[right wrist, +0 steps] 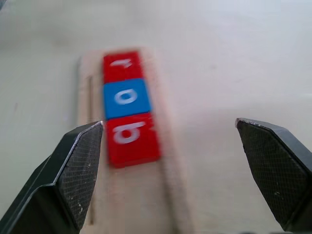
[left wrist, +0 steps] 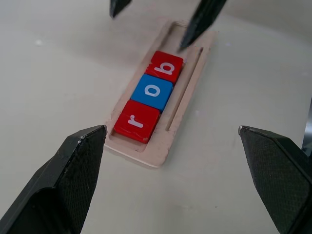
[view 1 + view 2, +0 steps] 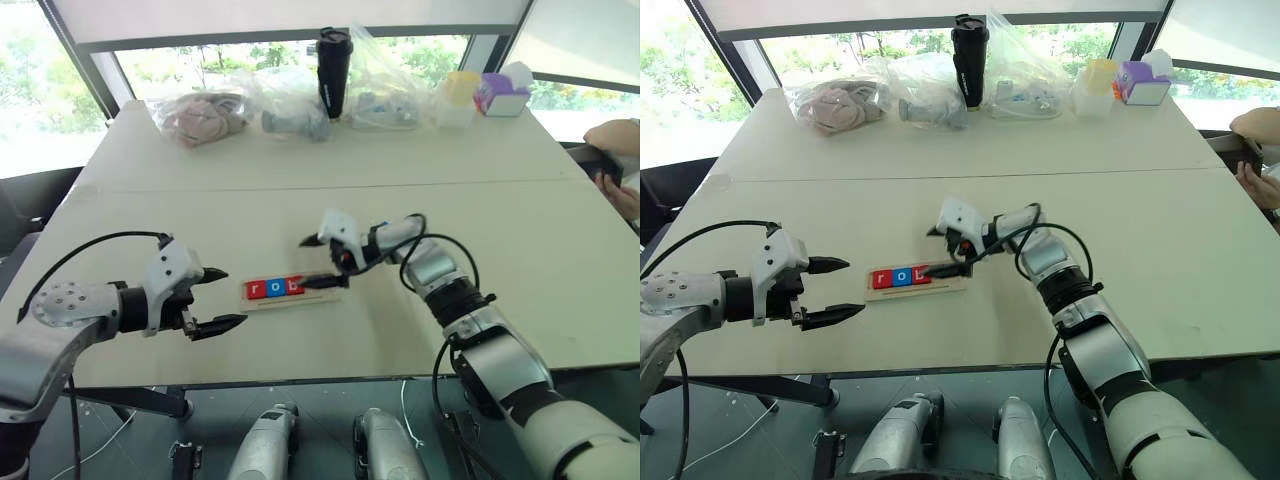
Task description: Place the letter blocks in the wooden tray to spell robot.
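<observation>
The wooden tray point(image 2: 158, 122), holding r-o-b tiles point(image 2: 150, 92), lies lengthwise left to right.

A narrow, shallow tray of light wood with a raised rim point(image 2: 183, 100) lies flat on the pale worktop point(image 3: 300, 200), lengthwise across the robot's front. Three small flat square tiles sit face up in its channel, touching edge to edge, filling its left part: a red tile with a white "r" point(image 2: 137, 121) at the left end, a blue tile with a white "o" point(image 2: 152, 91) next, then a red tile with a white "b" point(image 2: 166, 67). A thin groove runs along the tray beside the row.
</observation>
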Controlling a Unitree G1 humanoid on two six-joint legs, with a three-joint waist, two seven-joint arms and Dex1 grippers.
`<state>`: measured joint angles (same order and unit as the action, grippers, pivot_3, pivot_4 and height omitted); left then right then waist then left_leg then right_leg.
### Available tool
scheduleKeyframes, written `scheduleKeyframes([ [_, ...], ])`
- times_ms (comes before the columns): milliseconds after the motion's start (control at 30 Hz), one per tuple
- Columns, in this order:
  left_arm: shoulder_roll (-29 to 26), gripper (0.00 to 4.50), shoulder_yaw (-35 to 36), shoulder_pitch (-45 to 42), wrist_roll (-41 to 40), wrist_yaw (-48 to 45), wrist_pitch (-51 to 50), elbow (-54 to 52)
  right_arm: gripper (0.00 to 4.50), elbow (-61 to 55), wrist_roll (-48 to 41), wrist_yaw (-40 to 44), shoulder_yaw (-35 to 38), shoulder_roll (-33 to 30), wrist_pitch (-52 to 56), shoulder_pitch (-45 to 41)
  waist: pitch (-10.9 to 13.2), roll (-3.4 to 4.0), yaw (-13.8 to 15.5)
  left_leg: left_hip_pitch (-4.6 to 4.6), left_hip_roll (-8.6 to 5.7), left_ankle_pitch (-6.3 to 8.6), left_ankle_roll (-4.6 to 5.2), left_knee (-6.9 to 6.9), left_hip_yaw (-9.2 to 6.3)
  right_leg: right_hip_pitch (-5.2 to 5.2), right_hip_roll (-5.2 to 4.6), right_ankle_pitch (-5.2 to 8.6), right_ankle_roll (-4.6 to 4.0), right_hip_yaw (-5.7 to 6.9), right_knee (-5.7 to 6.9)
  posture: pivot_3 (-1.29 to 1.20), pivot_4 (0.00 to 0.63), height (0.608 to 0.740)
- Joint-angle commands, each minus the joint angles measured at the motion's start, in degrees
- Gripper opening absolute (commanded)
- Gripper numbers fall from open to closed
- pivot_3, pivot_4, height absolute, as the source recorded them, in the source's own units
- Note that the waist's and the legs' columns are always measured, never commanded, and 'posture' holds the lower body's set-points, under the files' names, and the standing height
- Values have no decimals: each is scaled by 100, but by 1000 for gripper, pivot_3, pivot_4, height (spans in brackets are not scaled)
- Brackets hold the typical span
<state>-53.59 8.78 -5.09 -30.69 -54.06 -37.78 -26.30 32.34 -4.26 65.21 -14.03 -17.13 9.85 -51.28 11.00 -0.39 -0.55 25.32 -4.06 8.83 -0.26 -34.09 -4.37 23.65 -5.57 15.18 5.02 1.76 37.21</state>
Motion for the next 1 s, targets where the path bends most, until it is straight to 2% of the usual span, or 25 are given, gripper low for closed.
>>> scheduleKeyframes([
  [33,143,4500,244,-253,-419,144,-197,-351,4485,-796,-449,-657,892,-349,684,6,0,-1,10,0,0,0,0,-1,0,-1,-1,0,0,0,-2,0,150,740],
  [100,266,4500,243,-439,-661,258,-360,-462,4485,-1330,-537,-1227,1307,-580,1380,322,-2,-3,20,1,-2,0,0,0,-2,-3,-3,0,0,-1,-2,0,150,740],
  [233,354,4500,100,-633,-763,347,-483,-496,4485,-2577,-651,-1930,1617,-791,2635,1155,-4,-5,-6,0,-2,-4,7,5,-2,-4,-10,1,-1,-1,-2,0,150,740],
  [367,397,4500,-117,-815,-640,287,-368,-250,4485,-3608,-915,-2541,1785,-645,3801,1819,-3,-2,-58,1,6,-7,12,9,2,3,-10,1,-2,-4,4,0,150,740],
  [533,411,4500,-316,-1082,-523,210,-280,-4,4485,-4047,-919,-3359,1780,-284,4628,2113,-3,-3,-21,-1,10,-8,13,-1,3,2,-6,10,-22,-4,10,0,150,740],
  [733,453,4500,-429,-1214,-424,148,-233,109,4485,-3988,-870,-3817,1617,-53,4823,2167,-3,-3,-7,2,0,-8,14,-4,3,-4,-5,9,-21,-4,-3,0,150,740],
  [933,471,4500,-432,-1173,-371,199,-205,106,4485,-3149,-476,-4323,1331,98,4177,2007,-4,-4,-42,-3,4,-8,14,-4,4,-8,-2,8,-21,-3,-2,0,150,740],
  [1000,451,4500,-421,-1106,-325,202,-179,101,3944,-3023,-477,-4377,1296,173,4055,1954,-5,-5,-38,-9,5,-8,14,-4,3,-14,-1,9,-22,-3,-1,0,150,740],
])
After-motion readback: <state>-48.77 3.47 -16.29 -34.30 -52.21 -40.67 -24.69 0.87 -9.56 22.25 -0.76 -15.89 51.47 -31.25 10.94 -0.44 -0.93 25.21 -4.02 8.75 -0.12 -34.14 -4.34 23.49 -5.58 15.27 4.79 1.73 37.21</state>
